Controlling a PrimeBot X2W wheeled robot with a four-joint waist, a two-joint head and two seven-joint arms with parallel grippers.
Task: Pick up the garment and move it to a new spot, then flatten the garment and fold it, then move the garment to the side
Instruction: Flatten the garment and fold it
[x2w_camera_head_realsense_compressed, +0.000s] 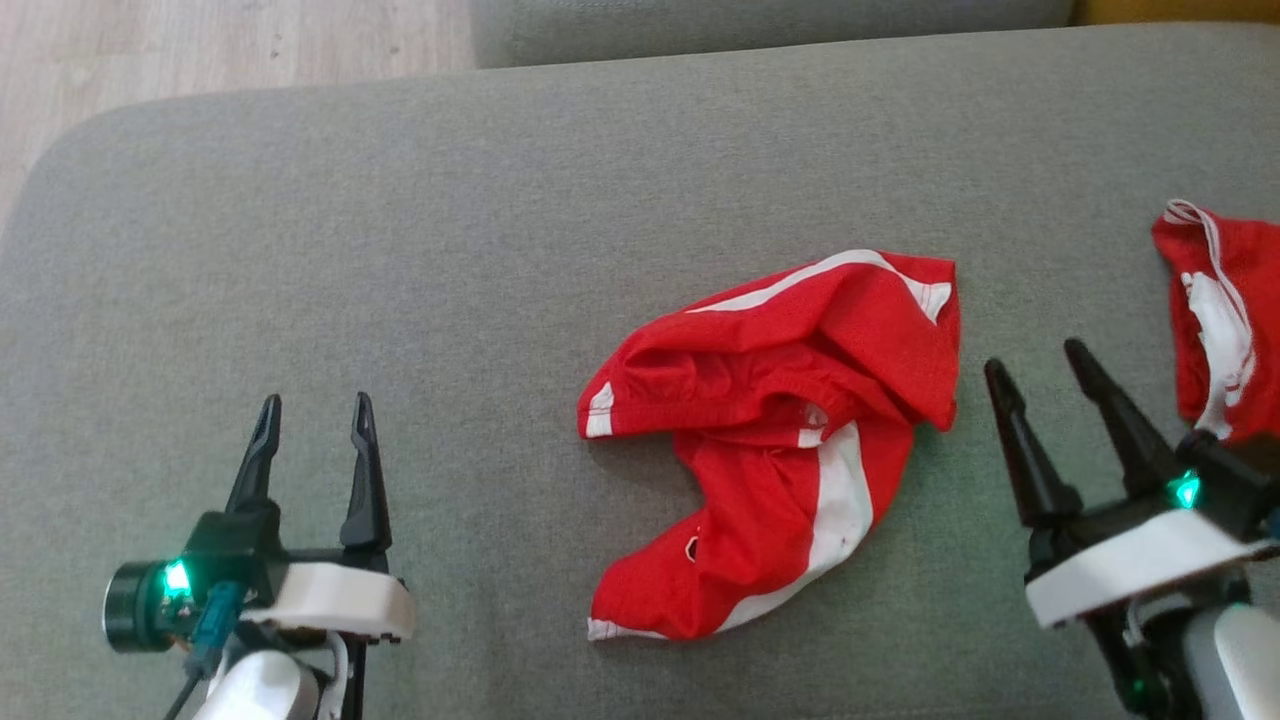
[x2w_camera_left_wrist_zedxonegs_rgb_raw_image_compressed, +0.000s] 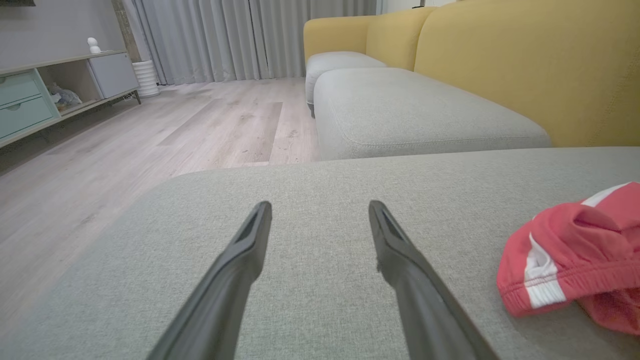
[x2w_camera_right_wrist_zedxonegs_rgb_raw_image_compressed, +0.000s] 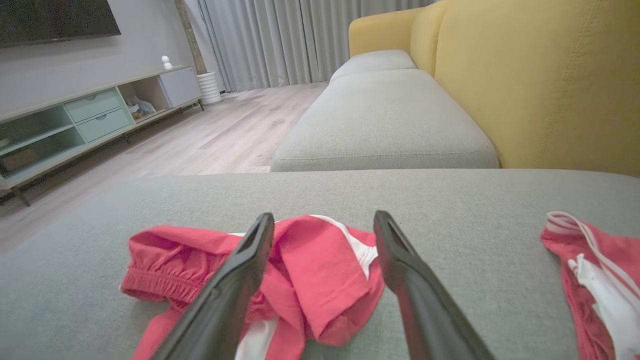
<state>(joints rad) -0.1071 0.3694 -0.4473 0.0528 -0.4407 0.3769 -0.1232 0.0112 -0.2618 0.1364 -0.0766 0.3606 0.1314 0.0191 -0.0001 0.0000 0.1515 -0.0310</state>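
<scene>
The red garment (x2w_camera_head_realsense_compressed: 780, 440) (x2w_camera_left_wrist_zedxonegs_rgb_raw_image_compressed: 575, 250) (x2w_camera_right_wrist_zedxonegs_rgb_raw_image_compressed: 300, 280) with white stripes lies crumpled near the middle of the grey seat cushion (x2w_camera_head_realsense_compressed: 500, 250) (x2w_camera_left_wrist_zedxonegs_rgb_raw_image_compressed: 325, 300) (x2w_camera_right_wrist_zedxonegs_rgb_raw_image_compressed: 450, 200), its elastic waistband turned toward the robot's left and one leg trailing toward the near edge. Just to its right, the right arm (x2w_camera_head_realsense_compressed: 1150, 560) enters from the lower right corner of the head view. The right jaws are spread and hold nothing. Their two dark fingers (x2w_camera_head_realsense_compressed: 1020, 440) (x2w_camera_right_wrist_zedxonegs_rgb_raw_image_compressed: 400, 265) slant forward and leftward, and the nearer tip is close beside the garment's right edge but apart from it. In the right wrist view the cloth lies ahead, partly behind the left finger. The left arm (x2w_camera_head_realsense_compressed: 330, 605) sits at the lower left, well apart from the garment. The left jaws are likewise spread and empty, with fingers (x2w_camera_head_realsense_compressed: 365, 460) (x2w_camera_left_wrist_zedxonegs_rgb_raw_image_compressed: 400, 260) pointing straight ahead over bare cushion. A second red-and-white piece (x2w_camera_head_realsense_compressed: 1220, 320) (x2w_camera_right_wrist_zedxonegs_rgb_raw_image_compressed: 595, 280) lies at the cushion's far right, beyond the right arm. Pale wood floor (x2w_camera_head_realsense_compressed: 200, 50) shows past the cushion's left corner, and a yellow sofa back (x2w_camera_left_wrist_zedxonegs_rgb_raw_image_compressed: 525, 65) (x2w_camera_right_wrist_zedxonegs_rgb_raw_image_compressed: 540, 85) rises on the right.
</scene>
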